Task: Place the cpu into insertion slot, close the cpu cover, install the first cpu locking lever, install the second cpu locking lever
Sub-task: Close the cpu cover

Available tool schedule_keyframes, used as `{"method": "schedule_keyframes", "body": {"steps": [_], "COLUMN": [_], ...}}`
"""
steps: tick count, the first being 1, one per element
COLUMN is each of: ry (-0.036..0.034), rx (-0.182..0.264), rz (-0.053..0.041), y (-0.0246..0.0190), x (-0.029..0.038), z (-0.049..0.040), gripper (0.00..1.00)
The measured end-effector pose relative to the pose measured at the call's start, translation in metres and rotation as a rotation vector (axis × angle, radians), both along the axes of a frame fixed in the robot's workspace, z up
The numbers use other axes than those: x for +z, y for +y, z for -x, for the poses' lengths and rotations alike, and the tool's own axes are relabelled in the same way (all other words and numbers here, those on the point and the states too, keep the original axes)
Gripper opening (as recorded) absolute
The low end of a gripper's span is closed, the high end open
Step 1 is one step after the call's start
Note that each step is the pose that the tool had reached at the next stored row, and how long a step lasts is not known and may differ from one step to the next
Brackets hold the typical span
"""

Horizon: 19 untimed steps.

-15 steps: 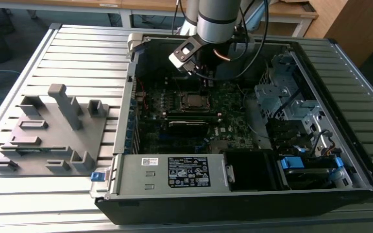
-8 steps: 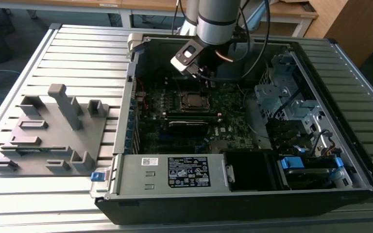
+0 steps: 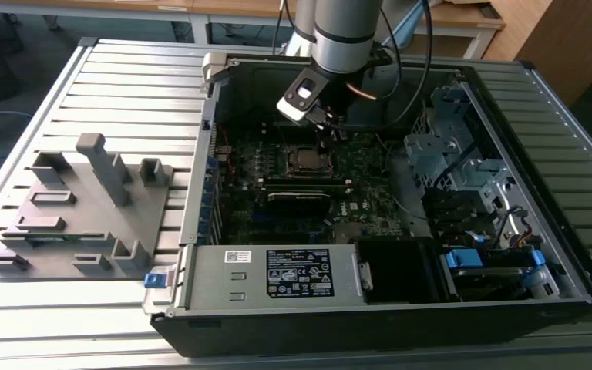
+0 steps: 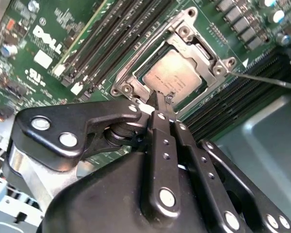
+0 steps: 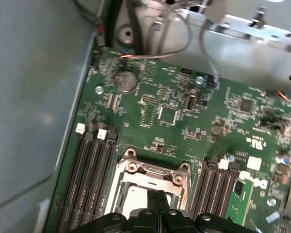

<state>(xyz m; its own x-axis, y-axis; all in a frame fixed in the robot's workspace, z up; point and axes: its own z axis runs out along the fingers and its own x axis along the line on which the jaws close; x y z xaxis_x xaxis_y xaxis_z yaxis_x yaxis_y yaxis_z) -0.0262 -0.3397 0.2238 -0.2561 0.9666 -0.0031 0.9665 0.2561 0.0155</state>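
The cpu [image 4: 173, 77] lies flat in the insertion slot [image 3: 307, 160] on the green board, its dull silver top showing. The cpu cover [image 4: 136, 73], a silver frame, lies down around it. My gripper [image 4: 162, 97] hangs just above the socket's edge with its black fingers pressed together and nothing between them. In the first wrist view the gripper [image 5: 158, 194] sits over the cpu [image 5: 136, 198]. A thin metal lever [image 4: 266, 81] sticks out from one corner of the socket, clear of the board. In the exterior view the gripper [image 3: 323, 123] is a little behind the socket.
Long black memory slots [image 4: 111, 43] flank the socket on both sides. The open case's walls [image 3: 213, 139] surround the board, with a drive cage [image 3: 450, 146] at the exterior view's right. A grey fixture plate [image 3: 80, 208] lies outside the case at the exterior view's left.
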Motion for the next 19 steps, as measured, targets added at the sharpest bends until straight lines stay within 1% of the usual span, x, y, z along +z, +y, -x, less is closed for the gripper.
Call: {"method": "schedule_keyframes", "body": {"steps": [19], "ry": [0.0001], "rx": [0.346], "rz": [0.0001], "y": [0.0], "x": [-0.0037], "z": [0.0], "gripper": [0.1]}}
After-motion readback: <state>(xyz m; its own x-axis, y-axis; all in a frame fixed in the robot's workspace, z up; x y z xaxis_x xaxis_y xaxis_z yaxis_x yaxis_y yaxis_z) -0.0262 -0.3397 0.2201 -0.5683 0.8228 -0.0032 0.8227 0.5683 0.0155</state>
